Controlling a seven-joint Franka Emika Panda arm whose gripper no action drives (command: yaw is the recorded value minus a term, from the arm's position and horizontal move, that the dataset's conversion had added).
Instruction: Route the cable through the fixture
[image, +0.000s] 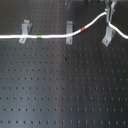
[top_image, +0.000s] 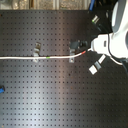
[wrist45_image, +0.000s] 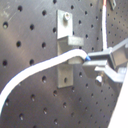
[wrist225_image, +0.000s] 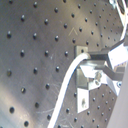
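The white cable (image: 55, 36) runs from the first exterior view's left edge, with a green band (image: 39, 36) and a red band (image: 82, 29), and rises to my gripper (image: 109, 19). The gripper is shut on the cable just above the fixture (image: 107, 37), a pale leaning clip. Past the gripper the cable drops toward the first exterior view's right edge. In the first wrist view the cable (wrist45_image: 35, 72) curves across the fixture (wrist45_image: 65, 50) into the gripper (wrist45_image: 92, 64). The second wrist view shows the same cable (wrist225_image: 67, 90), fixture (wrist225_image: 82, 82) and gripper (wrist225_image: 94, 67). I cannot tell if the cable sits in the notch.
A wide-topped clip (image: 24, 31) and a narrow upright clip (image: 69, 31) stand along the cable on the black perforated board (image: 64, 90). In the second exterior view the white arm (top_image: 114, 42) hides the gripper. A small blue object (top_image: 1, 90) lies at the second exterior view's left edge.
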